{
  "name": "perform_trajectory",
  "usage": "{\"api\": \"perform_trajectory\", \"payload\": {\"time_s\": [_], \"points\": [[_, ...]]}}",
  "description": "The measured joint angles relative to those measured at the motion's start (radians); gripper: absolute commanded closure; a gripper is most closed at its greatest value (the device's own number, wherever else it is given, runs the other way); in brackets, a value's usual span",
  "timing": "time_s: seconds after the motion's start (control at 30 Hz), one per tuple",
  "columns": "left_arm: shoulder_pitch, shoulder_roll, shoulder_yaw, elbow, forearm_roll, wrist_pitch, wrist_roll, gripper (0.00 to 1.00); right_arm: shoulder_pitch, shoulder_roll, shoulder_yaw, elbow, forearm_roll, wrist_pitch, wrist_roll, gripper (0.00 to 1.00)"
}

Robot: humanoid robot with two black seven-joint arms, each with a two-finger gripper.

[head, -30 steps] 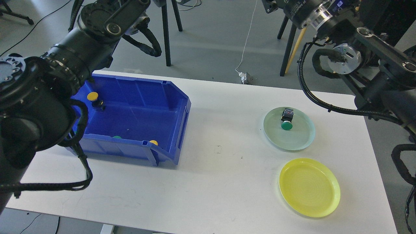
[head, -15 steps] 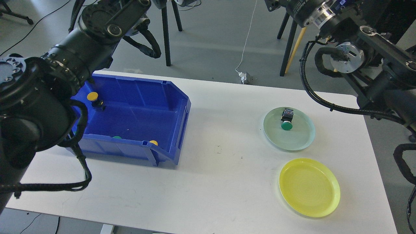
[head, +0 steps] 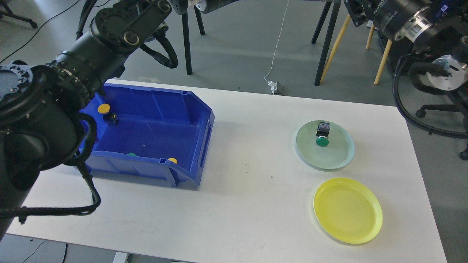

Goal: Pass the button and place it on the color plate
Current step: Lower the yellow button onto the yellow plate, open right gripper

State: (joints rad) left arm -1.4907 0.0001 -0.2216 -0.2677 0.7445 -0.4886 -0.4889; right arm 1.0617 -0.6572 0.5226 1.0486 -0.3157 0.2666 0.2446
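Note:
A green button (head: 322, 136) with a black base lies on the pale green plate (head: 340, 157) at the right of the white table. The yellow plate (head: 348, 211) in front of it holds nothing. A yellow button (head: 105, 110) stands in the far left corner of the blue bin (head: 153, 124). A second yellow button (head: 172, 160) and a green one (head: 131, 154) show just behind the bin's near wall. My left arm rises along the left edge and my right arm along the top right. Both grippers are above the top edge, out of view.
The white table (head: 248, 197) carries the bin at the left and both plates at the right, with bare surface between. Chair and stand legs (head: 325, 40) and a white cable (head: 276, 47) lie on the floor behind the table.
My right arm has swung to the right, away from over the plates. My left arm has shifted only slightly. The buttons, plates and bin have not moved.

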Motion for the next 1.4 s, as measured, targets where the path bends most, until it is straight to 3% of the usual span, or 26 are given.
{"api": "perform_trajectory", "payload": {"time_s": [0.17, 0.4, 0.67, 0.83, 1.07, 1.17, 1.34, 1.4], "points": [[-0.001, 0.055, -0.029, 0.001, -0.008, 0.0, 0.0, 0.0, -0.12, -0.225, -0.136, 0.202, 0.0, 0.038, -0.001, 0.78], [-0.015, 0.066, -0.096, -0.001, -0.01, 0.0, 0.0, 0.0, -0.423, -0.515, -0.174, 0.52, -0.003, 0.055, 0.014, 0.77], [-0.017, 0.029, -0.101, -0.006, -0.01, 0.0, 0.0, 0.0, -0.657, -0.682, -0.243, 0.59, -0.009, 0.092, 0.031, 0.77], [-0.024, 0.026, -0.101, -0.005, -0.01, 0.0, 0.0, 0.0, -0.675, -0.677, -0.29, 0.562, -0.018, 0.079, 0.035, 0.76], [-0.035, 0.031, -0.101, -0.007, -0.01, 0.0, 0.0, 0.0, -0.682, -0.564, -0.318, 0.484, -0.024, 0.012, 0.033, 0.71], [-0.04, 0.032, -0.101, -0.007, -0.01, 0.0, 0.0, 0.0, -0.684, -0.512, -0.321, 0.454, -0.044, -0.002, 0.028, 0.62], [-0.047, 0.034, -0.102, -0.007, -0.01, 0.0, 0.0, 0.0, -0.69, -0.491, -0.324, 0.437, -0.079, -0.022, 0.025, 0.34], [-0.047, 0.035, -0.102, -0.007, -0.01, 0.0, 0.0, 0.0, -0.691, -0.49, -0.324, 0.436, -0.081, -0.023, 0.025, 0.29]]}}
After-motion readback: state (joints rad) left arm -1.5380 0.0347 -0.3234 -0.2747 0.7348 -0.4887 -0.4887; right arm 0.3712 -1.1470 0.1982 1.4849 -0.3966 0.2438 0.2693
